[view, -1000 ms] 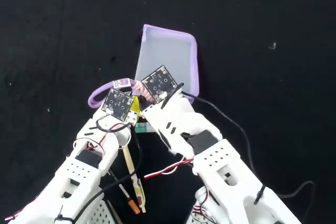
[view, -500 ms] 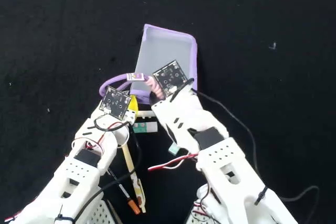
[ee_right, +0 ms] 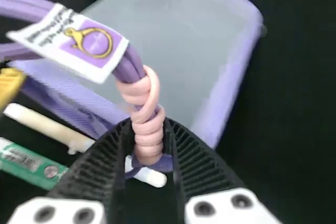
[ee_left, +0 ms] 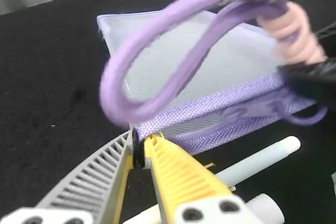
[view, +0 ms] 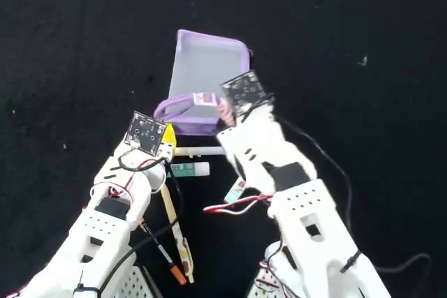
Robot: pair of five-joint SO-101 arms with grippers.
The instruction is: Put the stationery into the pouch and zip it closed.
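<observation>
The left gripper (ee_left: 139,149) is closed on the near edge of the pouch (view: 208,68), which lies on the table (view: 363,102). The right gripper (ee_right: 148,148) clamps the pink coil (ee_right: 146,121) of its strap (ee_left: 152,64). A white pen (view: 199,151) and a green stick (view: 190,169) lie just outside the pouch

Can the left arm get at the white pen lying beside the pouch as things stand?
Probably not at once. The left gripper is shut on a corner of the pouch, so it would have to let go first. The white pen lies beside it, uncovered.
</observation>
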